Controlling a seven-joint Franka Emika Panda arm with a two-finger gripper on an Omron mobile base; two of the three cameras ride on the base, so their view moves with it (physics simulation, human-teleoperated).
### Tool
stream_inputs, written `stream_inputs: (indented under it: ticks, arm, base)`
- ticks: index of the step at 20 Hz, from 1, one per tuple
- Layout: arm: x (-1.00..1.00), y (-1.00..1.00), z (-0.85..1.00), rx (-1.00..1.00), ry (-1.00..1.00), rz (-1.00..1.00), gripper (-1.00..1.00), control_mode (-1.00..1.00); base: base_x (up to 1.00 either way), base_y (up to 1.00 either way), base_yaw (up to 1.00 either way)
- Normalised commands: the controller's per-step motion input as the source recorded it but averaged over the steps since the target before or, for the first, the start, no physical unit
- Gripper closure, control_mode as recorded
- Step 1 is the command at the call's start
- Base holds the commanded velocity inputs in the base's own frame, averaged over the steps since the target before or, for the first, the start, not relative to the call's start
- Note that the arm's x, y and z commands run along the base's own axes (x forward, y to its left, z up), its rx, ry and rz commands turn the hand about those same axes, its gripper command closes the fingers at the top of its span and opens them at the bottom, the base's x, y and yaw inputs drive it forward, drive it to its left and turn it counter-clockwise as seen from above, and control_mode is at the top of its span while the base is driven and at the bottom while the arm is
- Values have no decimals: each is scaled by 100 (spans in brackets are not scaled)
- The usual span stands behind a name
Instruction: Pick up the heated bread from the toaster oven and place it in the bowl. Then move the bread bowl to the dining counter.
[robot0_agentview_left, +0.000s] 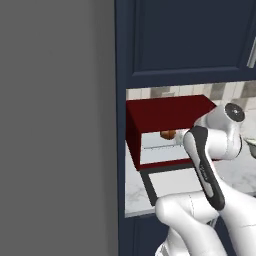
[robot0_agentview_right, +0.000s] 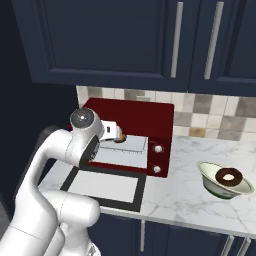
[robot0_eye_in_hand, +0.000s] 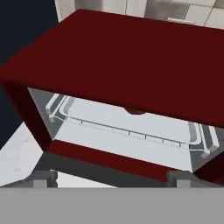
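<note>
Dark red, the toaster oven (robot0_agentview_left: 165, 131) stands open on the table (robot0_agentview_left: 235, 175) in the left base view, the heated bread (robot0_agentview_left: 168, 134) on its inner tray beside the arm's wrist. The right base view adds the bowl (robot0_agentview_right: 224, 181) well to the right, a dark ring-shaped thing inside. In the hand view the claw (robot0_eye_in_hand: 111, 180) is spread, empty; the bread (robot0_eye_in_hand: 134, 111) lies ahead, deeper, under the top lip.

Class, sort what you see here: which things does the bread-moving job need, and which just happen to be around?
Needed:
- heated bread, inside the oven
- toaster oven, door down
- bowl
- gripper, open, at the oven mouth

Just around:
- brown, white-centred ring lying in the bowl
- upper cabinets
- tiled backsplash
</note>
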Motion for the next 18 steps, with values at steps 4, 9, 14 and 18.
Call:
stream_inputs:
  ticks: [4, 9, 14, 18]
  arm:
    - [0, -5, -40, 2, -7, -1, -100, -100]
    - [8, -3, -7, 9, 0, -4, -100, -100]
    - [19, -14, -10, 9, 0, -2, -100, -100]
    - [29, -19, -14, 13, 0, -1, -100, -100]
  base:
    - [0, 0, 0]
    - [0, 0, 0]
    - [0, 0, 0]
    - [0, 0, 0]
